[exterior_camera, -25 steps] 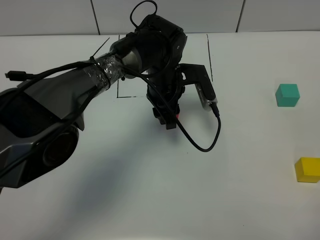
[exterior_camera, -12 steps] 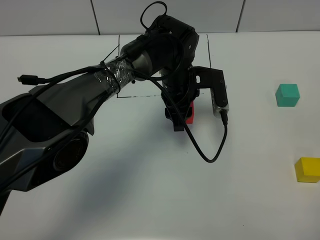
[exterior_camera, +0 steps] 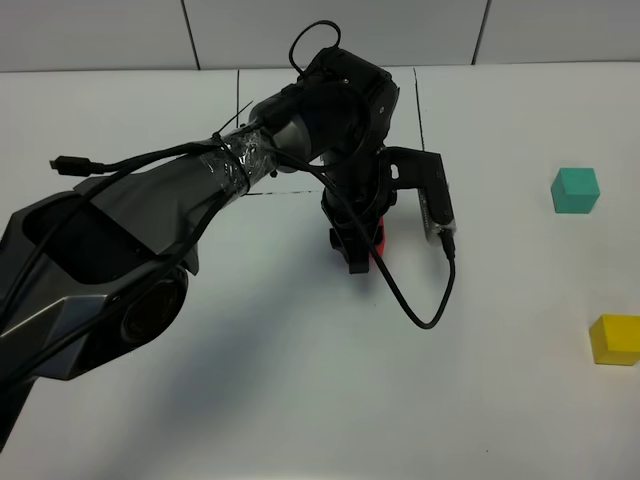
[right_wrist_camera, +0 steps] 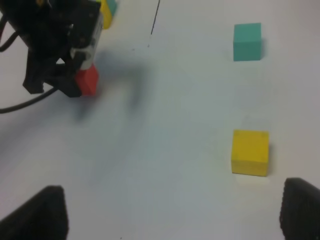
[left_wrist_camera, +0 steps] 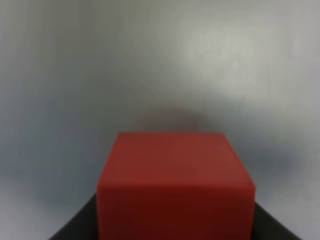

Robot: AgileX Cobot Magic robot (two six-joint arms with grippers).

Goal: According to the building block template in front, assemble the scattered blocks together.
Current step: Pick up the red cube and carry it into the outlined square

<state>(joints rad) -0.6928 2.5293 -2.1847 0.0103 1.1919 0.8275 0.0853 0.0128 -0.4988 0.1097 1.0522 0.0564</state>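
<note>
My left gripper (exterior_camera: 362, 248) reaches across the middle of the table and is shut on the red cube (exterior_camera: 379, 240), low over the table or on it. The left wrist view shows the red cube (left_wrist_camera: 175, 182) large between the dark fingers (left_wrist_camera: 75, 231). The right wrist view shows the red cube (right_wrist_camera: 86, 80) too. The teal cube (exterior_camera: 575, 190) and the yellow cube (exterior_camera: 613, 339) lie apart at the right. My right gripper (right_wrist_camera: 172, 220) is open, near the yellow cube (right_wrist_camera: 250, 152). The template is mostly hidden behind the left arm; its yellow and teal cubes (right_wrist_camera: 106, 9) peek out.
The black frame lines (exterior_camera: 418, 105) run behind the left arm on the white table. A loose black cable (exterior_camera: 425, 310) hangs from the left wrist and loops over the table below the gripper. The teal cube also shows in the right wrist view (right_wrist_camera: 247, 41).
My left arm has moved to the right with the red cube in its gripper. The teal and yellow cubes have not moved.
</note>
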